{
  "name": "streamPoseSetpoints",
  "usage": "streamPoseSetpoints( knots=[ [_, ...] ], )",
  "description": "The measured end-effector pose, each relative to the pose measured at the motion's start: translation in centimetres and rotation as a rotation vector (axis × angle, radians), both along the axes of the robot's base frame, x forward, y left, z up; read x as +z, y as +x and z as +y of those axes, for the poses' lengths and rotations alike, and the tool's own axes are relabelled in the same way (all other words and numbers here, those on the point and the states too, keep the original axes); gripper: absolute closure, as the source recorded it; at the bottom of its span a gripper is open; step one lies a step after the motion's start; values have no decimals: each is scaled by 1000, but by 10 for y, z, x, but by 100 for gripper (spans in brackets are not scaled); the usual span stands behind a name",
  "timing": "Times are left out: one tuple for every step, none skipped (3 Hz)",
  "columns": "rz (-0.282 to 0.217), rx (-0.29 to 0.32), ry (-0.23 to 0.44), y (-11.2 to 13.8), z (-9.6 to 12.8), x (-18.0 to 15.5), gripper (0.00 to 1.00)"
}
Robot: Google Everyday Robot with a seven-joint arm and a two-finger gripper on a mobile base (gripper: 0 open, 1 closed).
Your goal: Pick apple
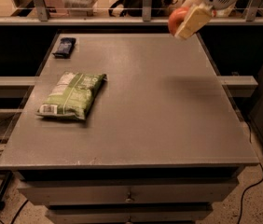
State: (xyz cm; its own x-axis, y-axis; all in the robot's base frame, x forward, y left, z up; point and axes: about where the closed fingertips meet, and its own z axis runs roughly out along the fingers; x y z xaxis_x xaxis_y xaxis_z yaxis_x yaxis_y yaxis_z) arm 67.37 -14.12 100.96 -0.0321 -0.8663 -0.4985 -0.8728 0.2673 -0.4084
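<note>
The pick looks all but complete: the gripper hangs high over the far edge of the table, closed on the apple, which sits pinched against a pale, flat, cream-coloured finger and is clear of the surface. A soft dark patch on the tabletop below the gripper reads as its shadow, which supports the judgement that the fruit is off the table. What remains, as I judge it, is only to keep a steady squeeze and carry the load without tilting, since a round, smooth-skinned fruit can roll out of flat pads. The apple is small, rounded and red-orange with a slight gloss. The tabletop beneath the gripper is matte grey and faintly scuffed, with a metal drawer front under its near edge. Well below and to the left of the gripper lies a green snack bag, crinkled and flat like foil film; farther left, near the gripper's height in view, rests a small dark packet.
</note>
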Motion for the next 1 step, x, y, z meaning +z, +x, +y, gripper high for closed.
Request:
streamPoseSetpoints(
  knots=[
    [-46, -2, 11, 3, -3, 23, 100]
  ],
)
